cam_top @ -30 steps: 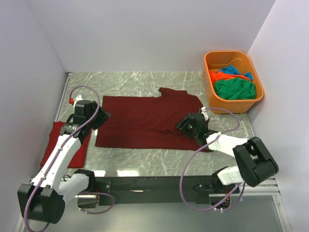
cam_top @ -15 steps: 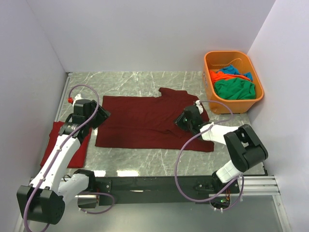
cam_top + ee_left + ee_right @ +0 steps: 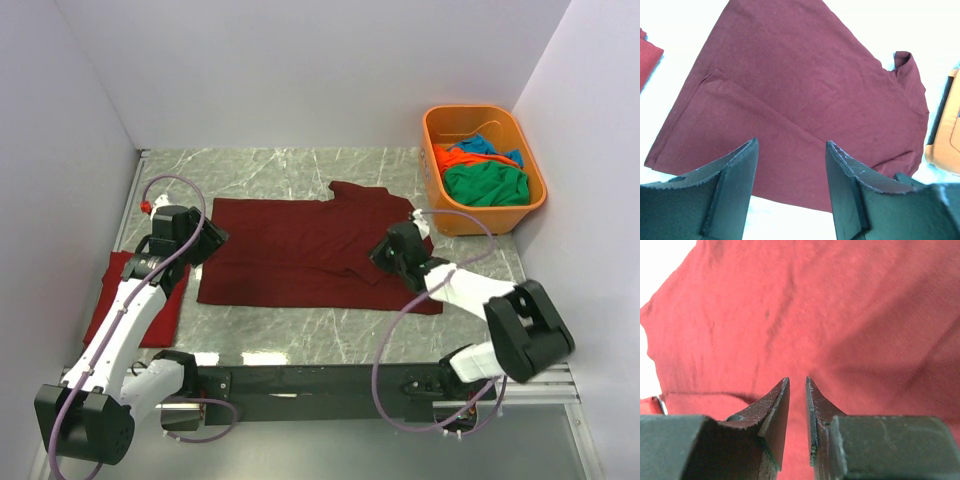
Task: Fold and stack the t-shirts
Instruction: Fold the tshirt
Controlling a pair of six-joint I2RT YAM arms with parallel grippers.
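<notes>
A grey marbled table [image 3: 300,165] sits between white walls, seen from above. A dark maroon short-sleeved cloth t-shirt [image 3: 290,250] lies spread flat across the middle of the table, its neck end toward the right.

A rigid orange plastic tub [image 3: 480,216] stands at the far right corner, just beside the maroon shirt's right edge. It holds a crumpled green t-shirt [image 3: 487,185], an orange t-shirt [image 3: 455,158] and a blue t-shirt [image 3: 485,145].

A bright red folded t-shirt [image 3: 168,312] lies at the table's left edge, partly under the left arm.

The left gripper [image 3: 208,240] hovers at the maroon shirt's left edge. In its wrist view its fingers [image 3: 735,175] stand wide apart and hold nothing, with the shirt spread out beyond them.

The right gripper [image 3: 378,255] moves low above the shirt's right part, near a small raised wrinkle. In its wrist view its fingers [image 3: 775,405] are nearly together, with only a thin slit between them. The cloth fills the view right at the tips. Whether any cloth is nipped between them cannot be told.
</notes>
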